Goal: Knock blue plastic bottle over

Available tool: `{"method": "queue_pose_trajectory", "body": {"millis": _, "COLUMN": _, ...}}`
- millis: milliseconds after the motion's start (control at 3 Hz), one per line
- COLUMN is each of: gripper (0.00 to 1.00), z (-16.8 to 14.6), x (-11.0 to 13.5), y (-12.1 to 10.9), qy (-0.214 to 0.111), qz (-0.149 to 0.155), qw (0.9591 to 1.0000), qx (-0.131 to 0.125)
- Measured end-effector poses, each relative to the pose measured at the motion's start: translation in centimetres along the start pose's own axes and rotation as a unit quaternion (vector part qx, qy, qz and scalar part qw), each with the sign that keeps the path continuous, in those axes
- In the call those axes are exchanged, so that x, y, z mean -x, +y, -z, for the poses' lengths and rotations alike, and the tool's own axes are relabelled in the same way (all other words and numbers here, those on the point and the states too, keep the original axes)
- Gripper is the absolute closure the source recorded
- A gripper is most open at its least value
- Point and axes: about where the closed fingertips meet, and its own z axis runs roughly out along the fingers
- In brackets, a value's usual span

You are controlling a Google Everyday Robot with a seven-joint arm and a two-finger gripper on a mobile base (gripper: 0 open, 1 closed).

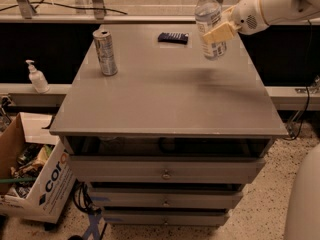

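Note:
The blue plastic bottle (206, 14), clear with a white cap and pale label, is at the far right of the grey table top (165, 104). It leans with its cap to the left, and its base seems to be just off the surface, with a shadow under it. My gripper (214, 34) reaches in from the right and is shut on the bottle's lower half. One beige finger (221, 31) lies across the label. The white arm behind it runs off the right edge of the view.
A silver drink can (105, 52) stands upright at the far left of the table. A small black object (173, 37) lies at the back middle. A white pump bottle (37, 78) stands on the left ledge. A cardboard box (45, 184) sits on the floor at left.

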Motion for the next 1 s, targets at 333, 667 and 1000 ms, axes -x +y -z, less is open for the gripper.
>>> {"method": "queue_pose_trajectory", "body": {"millis": 333, "gripper": 1.00, "z": -1.0, "x": -1.7, "y": 1.3, "qy": 0.097, "qz": 0.081, "qw": 0.9919, "qx": 0.015}}
{"method": "queue_pose_trajectory", "body": {"millis": 667, "gripper": 1.00, "z": -1.4, "x": -4.2, "y": 2.2, "qy": 0.178, "qz": 0.143, "qw": 0.9733, "qx": 0.019}}
{"method": "queue_pose_trajectory", "body": {"millis": 1000, "gripper": 1.00, "z": -1.7, "x": -7.2, "y": 3.0, "qy": 0.258, "qz": 0.194, "qw": 0.9459, "qx": 0.033}}
